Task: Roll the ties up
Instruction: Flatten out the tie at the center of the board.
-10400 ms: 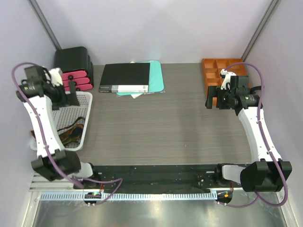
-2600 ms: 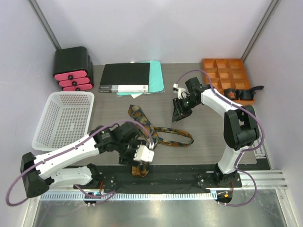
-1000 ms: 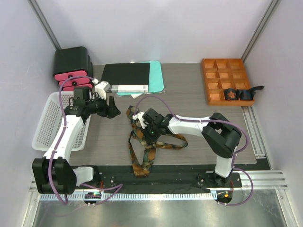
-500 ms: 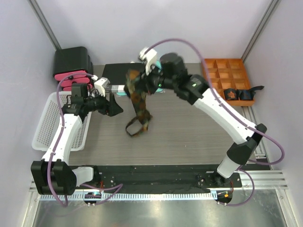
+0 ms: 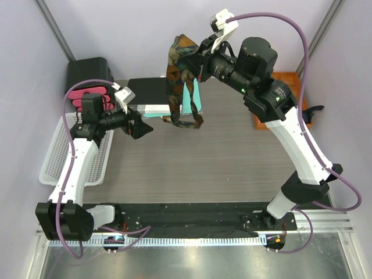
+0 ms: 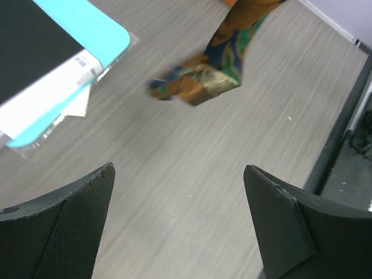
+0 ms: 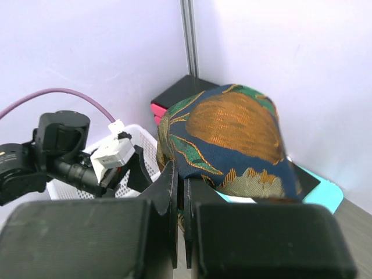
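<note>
One tie, dark with orange-gold and green patterning, hangs in the air above the back of the table. Its top is bunched over my right gripper, and its lower loops dangle down to about. In the right wrist view the tie drapes over the shut right gripper, pinched between the fingers. My left gripper is by the basket, pointing right, apart from the tie. In the left wrist view the left gripper stands wide open and empty, with the tie's lower end hanging ahead of it.
A white mesh basket sits at the left edge. A black and pink drawer unit stands at the back left. A black book on a teal folder lies at the back. My right arm partly hides an orange compartment tray.
My right arm has lifted the tie off the table, higher and toward the back. My left gripper has shifted slightly right.
</note>
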Action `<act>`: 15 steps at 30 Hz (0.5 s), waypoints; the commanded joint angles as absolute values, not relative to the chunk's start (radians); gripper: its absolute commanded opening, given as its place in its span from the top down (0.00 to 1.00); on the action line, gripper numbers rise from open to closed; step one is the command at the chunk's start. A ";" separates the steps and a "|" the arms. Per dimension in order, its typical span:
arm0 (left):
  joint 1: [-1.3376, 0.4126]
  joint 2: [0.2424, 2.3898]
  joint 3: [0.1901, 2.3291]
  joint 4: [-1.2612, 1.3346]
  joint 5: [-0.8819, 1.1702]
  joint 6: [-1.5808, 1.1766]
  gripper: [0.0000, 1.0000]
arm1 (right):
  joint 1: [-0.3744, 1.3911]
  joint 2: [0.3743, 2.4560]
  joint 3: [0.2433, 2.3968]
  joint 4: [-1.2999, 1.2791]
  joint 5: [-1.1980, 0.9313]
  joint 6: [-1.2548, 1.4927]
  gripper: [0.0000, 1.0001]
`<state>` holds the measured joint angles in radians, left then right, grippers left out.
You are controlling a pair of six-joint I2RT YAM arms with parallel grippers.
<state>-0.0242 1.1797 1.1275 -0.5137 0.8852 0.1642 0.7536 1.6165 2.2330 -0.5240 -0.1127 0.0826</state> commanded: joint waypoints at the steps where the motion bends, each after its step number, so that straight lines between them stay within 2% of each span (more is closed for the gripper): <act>1: -0.028 1.216 1.203 -0.503 0.937 0.351 0.09 | 0.759 1.600 2.321 -0.436 -0.101 0.094 0.99; 4: -0.034 1.232 1.239 -0.570 0.951 0.514 0.09 | 0.759 1.585 2.330 -0.408 -0.120 0.089 0.99; 9: -0.038 1.241 1.209 -0.615 1.011 0.513 0.11 | 0.759 1.540 2.319 -0.361 -0.156 0.089 0.99; 12: -0.041 1.189 1.096 -0.465 1.054 0.277 0.15 | 0.759 1.543 2.351 -0.334 -0.166 0.118 0.99; 15: -0.040 1.135 0.973 -0.153 1.062 -0.050 0.16 | 0.759 1.558 2.424 -0.310 -0.161 0.140 0.99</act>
<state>-0.0372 1.2118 1.0962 -0.4648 0.9951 0.2955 0.7536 1.5860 2.3241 -0.4370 -0.1486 0.1001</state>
